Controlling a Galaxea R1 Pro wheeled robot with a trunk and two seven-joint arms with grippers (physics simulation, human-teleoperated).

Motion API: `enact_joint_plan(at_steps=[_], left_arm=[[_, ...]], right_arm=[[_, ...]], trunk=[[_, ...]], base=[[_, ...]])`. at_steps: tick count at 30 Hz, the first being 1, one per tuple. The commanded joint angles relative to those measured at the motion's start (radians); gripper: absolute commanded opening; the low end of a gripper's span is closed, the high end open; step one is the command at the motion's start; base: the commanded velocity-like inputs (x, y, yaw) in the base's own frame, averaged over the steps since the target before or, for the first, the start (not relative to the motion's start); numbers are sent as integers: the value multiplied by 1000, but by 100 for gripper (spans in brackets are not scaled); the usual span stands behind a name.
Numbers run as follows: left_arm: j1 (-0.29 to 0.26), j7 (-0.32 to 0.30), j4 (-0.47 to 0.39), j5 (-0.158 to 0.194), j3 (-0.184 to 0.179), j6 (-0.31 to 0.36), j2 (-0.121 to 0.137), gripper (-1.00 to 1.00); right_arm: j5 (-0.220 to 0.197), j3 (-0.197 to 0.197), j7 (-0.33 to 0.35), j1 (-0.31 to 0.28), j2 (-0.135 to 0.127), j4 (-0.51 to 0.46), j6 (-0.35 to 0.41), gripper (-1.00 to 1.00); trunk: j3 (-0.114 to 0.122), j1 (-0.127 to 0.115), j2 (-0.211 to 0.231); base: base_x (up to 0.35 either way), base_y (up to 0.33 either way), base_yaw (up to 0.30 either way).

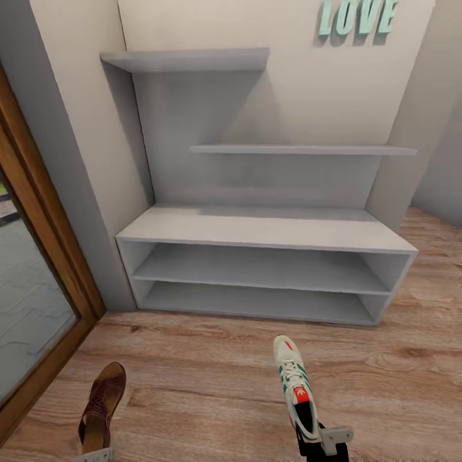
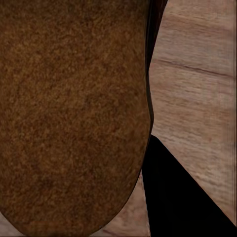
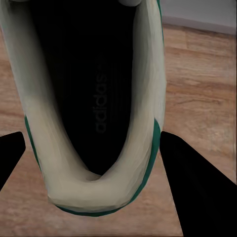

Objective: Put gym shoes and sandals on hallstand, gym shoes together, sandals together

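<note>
A white gym shoe (image 1: pixel 294 382) with green stripes and a red tongue patch hangs toe-forward over the corridor floor (image 1: pixel 205 378), with my right gripper (image 1: pixel 326 443) shut on its heel. In the right wrist view the shoe's heel opening (image 3: pixel 94 113) sits between the two black fingers (image 3: pixel 197 192). A brown sandal (image 1: pixel 101 403) is held at the lower left by my left gripper (image 1: pixel 95 455). In the left wrist view the sandal's brown surface (image 2: pixel 74 113) is close up beside one dark finger (image 2: pixel 177 202). The pale grey hallstand (image 1: pixel 263 230) stands straight ahead, with nothing on its bench top or shelves.
A wood-framed glass door (image 1: pixel 38 256) runs along the left. Mint "LOVE" letters (image 1: pixel 358 16) hang on the wall above the hallstand. Two floating shelves (image 1: pixel 301 149) jut out over the bench top. Wood flooring stretches between me and the rack.
</note>
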Motion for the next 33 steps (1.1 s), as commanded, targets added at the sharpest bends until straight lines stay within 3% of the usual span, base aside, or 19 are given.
enact_joint_plan(at_steps=[1, 12, 33], left_arm=[[0, -4, 0, -11, 9, -3, 0, -100], [0, -4, 0, -11, 8, -3, 0, -100], [-6, -6, -11, -22, 1, 10, 1, -100]], right_arm=[[9, -7, -1, -1, 0, 1, -3, -100], [8, -8, -2, -1, 0, 0, -3, -100], [4, -14, -7, -1, -14, -9, -4, -100]], trunk=[[0, 0, 0], [6, 0, 0], [6, 0, 0]], base=[[0, 0, -250], [42, 0, -242], [9, 0, -14]])
